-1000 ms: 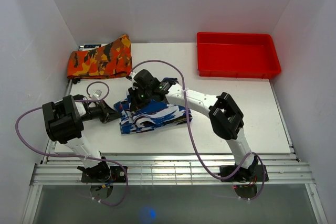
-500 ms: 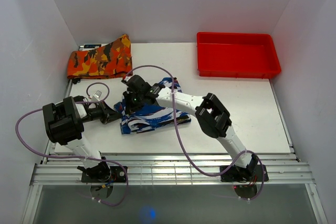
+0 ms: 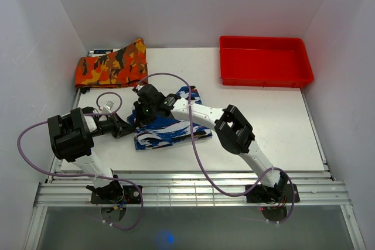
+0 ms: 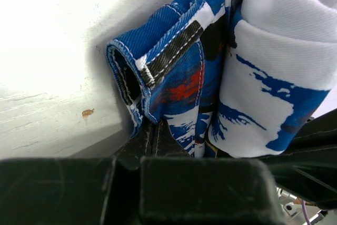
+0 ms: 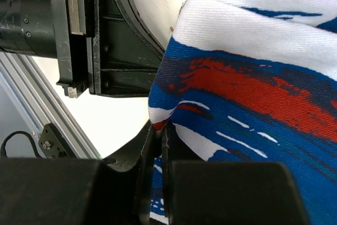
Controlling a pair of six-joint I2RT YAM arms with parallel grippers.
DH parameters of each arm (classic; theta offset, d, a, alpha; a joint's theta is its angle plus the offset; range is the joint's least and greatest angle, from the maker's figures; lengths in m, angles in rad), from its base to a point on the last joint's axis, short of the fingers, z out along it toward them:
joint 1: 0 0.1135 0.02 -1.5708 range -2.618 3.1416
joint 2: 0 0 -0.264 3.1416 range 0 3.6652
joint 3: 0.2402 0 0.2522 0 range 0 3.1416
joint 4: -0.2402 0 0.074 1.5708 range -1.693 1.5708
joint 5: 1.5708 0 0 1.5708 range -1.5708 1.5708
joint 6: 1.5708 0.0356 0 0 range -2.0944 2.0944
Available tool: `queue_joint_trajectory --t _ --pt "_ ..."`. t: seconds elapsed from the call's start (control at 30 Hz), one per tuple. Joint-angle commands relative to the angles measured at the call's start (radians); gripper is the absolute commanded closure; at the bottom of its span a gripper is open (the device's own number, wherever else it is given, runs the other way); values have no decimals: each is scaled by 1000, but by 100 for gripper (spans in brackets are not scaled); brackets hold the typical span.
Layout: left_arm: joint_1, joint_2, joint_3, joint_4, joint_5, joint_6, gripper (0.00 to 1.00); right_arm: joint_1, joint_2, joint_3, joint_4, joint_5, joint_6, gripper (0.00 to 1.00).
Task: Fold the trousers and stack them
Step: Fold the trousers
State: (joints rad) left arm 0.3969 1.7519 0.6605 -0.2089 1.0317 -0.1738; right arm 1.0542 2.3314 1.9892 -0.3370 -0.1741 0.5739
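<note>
Top external view: the folded trousers (image 3: 164,134) lie mid-tabletop (image 3: 293,115), their left edge pinched twice over.
The left fingers (image 4: 152,136) are closed on a hem fold and the right fingers (image 5: 158,143) are closed on a layer just beside them. Crowded so, the two could knock together, or a thin pinch could slip and let the bundle spring open short of the orange garment (image 3: 111,68) at far left; a red tray (image 3: 263,80) stands far right.
</note>
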Motion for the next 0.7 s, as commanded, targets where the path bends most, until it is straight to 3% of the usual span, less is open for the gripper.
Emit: queue_joint_trajectory --t 0.0,0.2,0.23,0.3,0.33,0.37,0.5,0.53,0.6,0.63,0.67 --pt "-21 -17 -22 -4 -28 13 100 29 11 57 104 -30 29 92" --pt "-23 -12 -15 -6 -30 14 97 29 26 7 128 -70 24 92" --pt "-21 -17 -10 -13 -36 14 80 29 34 2 150 -86 17 84" --pt "-6 -49 10 -20 -62 13 66 29 34 -1 168 -135 3 63" --pt "3 -64 17 -24 -71 11 58 29 23 5 187 -146 -28 47" --pt "14 -96 43 -35 -78 14 56 29 11 6 193 -153 -38 40" --pt "107 -173 157 -139 -107 92 52 17 -69 20 208 -215 -138 27" --pt "123 -190 180 -182 -110 126 52 1 -119 11 207 -231 -169 15" --pt "169 -228 264 -233 -101 166 49 -38 -176 -23 178 -280 -282 2" --pt "177 -242 290 -272 -96 218 48 -57 -234 -39 159 -294 -322 10" --pt "181 -255 316 -290 -94 241 43 -78 -262 -71 115 -316 -407 10"
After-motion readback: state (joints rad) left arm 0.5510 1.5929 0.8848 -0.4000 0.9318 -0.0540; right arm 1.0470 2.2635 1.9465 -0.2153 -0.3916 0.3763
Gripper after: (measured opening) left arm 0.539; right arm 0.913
